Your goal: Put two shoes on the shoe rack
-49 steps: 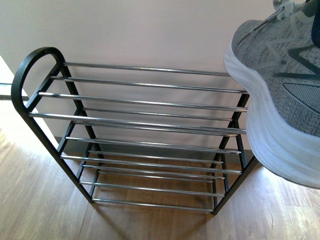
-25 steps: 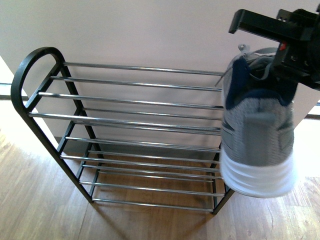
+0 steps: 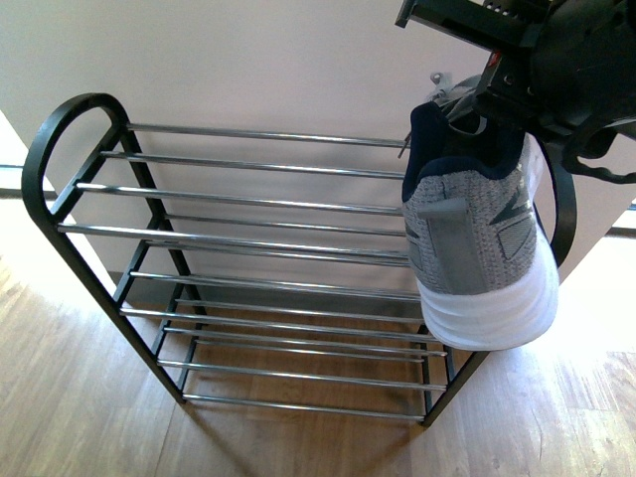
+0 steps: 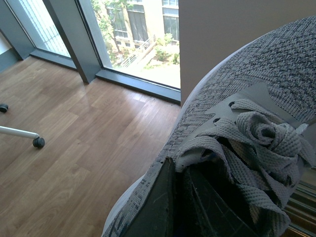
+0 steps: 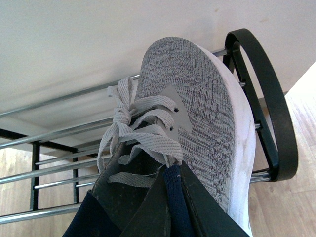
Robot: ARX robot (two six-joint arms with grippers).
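- Vs half a second ago: the shoe has shifted left and up in the front view. It now covers the right end of the rack, and the black right arm fills the top corner.
- Vs a second ago: it was side-on then, with the sole edge showing. Now it's heel-on.
- The rack hasn't moved. It sits on the wood floor against the wall.
- Shoe axis runs front to back, across the chrome rods. The toe points at the wall, the heel faces the robot, and the white sole is down.
- Right wrist view: the toe is over the top-tier rods, just beside the rounded right side frame. Can't tell if the sole touches the rods.
- Right gripper: the jaws are nearly closed, pinching the navy collar at the shoe's mouth. The shoe hangs from it.
- Left gripper: the jaws are closed down on the edge of the second shoe by the laces, with one finger inside the opening.
- The second shoe is out of the front view, held over bare floor near the window. Its toe points away from the wrist camera.
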